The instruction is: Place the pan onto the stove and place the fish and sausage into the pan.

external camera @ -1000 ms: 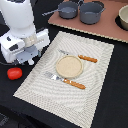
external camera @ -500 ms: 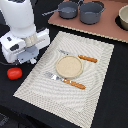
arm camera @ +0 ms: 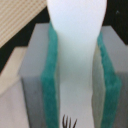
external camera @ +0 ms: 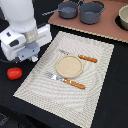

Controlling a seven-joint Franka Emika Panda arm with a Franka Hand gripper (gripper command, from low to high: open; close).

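Note:
In the wrist view the white fish (arm camera: 77, 25), with dark marks at one end, is clamped between the teal pads (arm camera: 50, 85) of my gripper (arm camera: 76, 80). In the exterior view the gripper (external camera: 30, 55) hangs over the dark table just left of the placemat, and the fish is hidden there. The red sausage (external camera: 14, 73) lies on the dark table just left of the gripper. The blue-grey pan (external camera: 67, 9), its thin handle pointing left, sits on the pinkish-brown stove (external camera: 107, 27) at the back.
A larger grey pot (external camera: 91, 11) stands on the stove right of the pan, and another vessel (external camera: 123, 17) at its right edge. The striped placemat (external camera: 100, 80) carries a tan plate (external camera: 68, 66), a fork (external camera: 65, 80) and a knife (external camera: 80, 56).

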